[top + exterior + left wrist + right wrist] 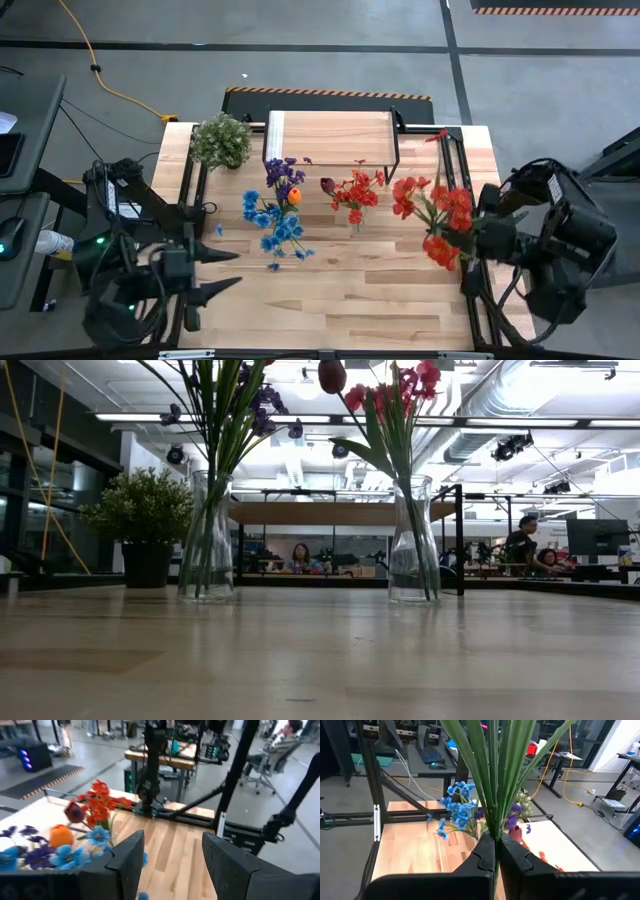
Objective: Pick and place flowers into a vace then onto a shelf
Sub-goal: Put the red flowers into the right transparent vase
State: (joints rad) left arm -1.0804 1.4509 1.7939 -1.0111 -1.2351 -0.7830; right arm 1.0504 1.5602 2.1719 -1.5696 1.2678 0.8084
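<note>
I found no brand, label or writing I could read anywhere on the table or the things on it.

My right gripper (495,851) was clamped tight on a bunch of red flowers (437,215), the green stems pinched between my 2 fingers (482,855) and rising straight up past the wrist camera. In the high view that arm hung over the right edge of the table (350,300), with the red blooms spread out toward the table's middle, off the wood.

My left gripper (215,272) hovered over the table's left front part with its jaws apart, about halfway, and nothing between them or touching them.

2 clear glass vases stood on the tabletop in front of the shelf (330,135). The left vase (207,538) held the blue and purple flowers (278,210) with 1 orange bloom among them. The right vase (413,540) held the smaller red flowers (357,192) and a dark maroon bud. The vases were near each other but apart.

A bushy potted plant (221,140) sat just beside the shelf's left end.
</note>
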